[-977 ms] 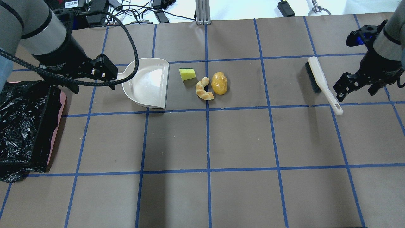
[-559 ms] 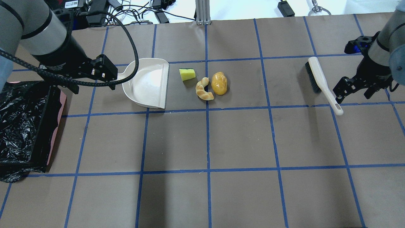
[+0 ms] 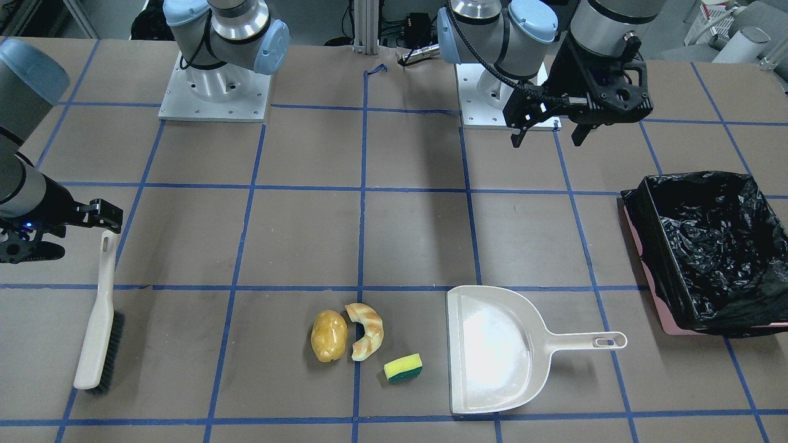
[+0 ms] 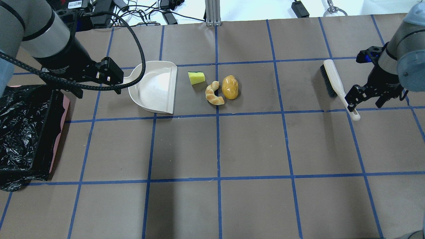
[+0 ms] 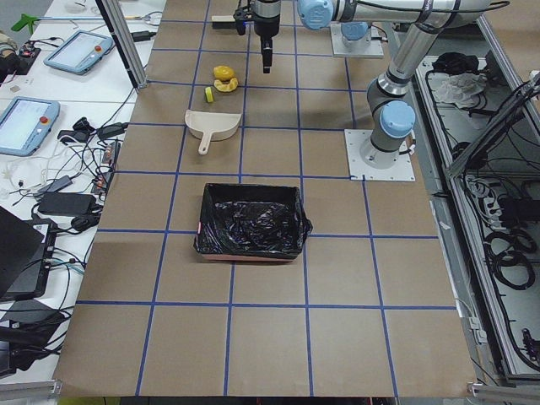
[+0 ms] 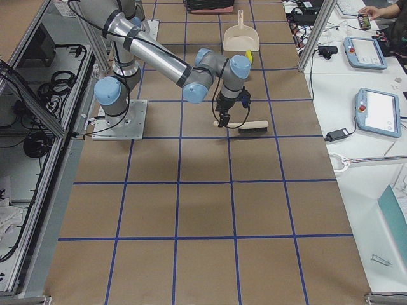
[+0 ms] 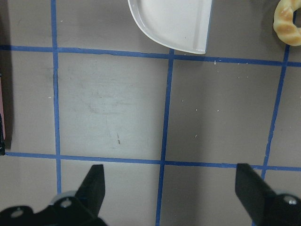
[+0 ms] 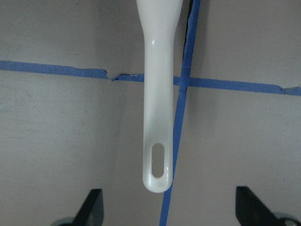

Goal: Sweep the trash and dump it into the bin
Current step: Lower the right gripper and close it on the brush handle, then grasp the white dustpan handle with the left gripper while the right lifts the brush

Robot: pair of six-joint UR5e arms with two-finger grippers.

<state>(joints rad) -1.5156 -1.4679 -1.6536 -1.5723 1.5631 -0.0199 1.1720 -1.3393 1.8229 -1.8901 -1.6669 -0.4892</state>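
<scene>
The potato [image 4: 230, 87], the curved pastry [image 4: 214, 94] and the yellow-green sponge [image 4: 196, 77] lie together on the table, just right of the beige dustpan [image 4: 154, 88]. The black-lined pink bin [image 4: 23, 132] stands at the left edge. My left gripper [image 4: 99, 89] hangs open and empty, high above bare table on my side of the dustpan; its wrist view shows the dustpan's lip [image 7: 174, 23]. My right gripper [image 4: 364, 103] is open, with its fingers either side of the end of the white brush handle [image 8: 157, 94]. The brush [image 4: 335, 84] lies flat on the table.
Blue tape lines grid the brown table. Cables and power bricks [image 4: 132, 13] lie past the far edge. The two arm bases [image 3: 215, 86] stand at the robot's side. The bin is a little way left of the dustpan in the overhead view.
My right gripper has moved left and towards the brush handle's end, still open. The left arm, dustpan and trash have not moved.
</scene>
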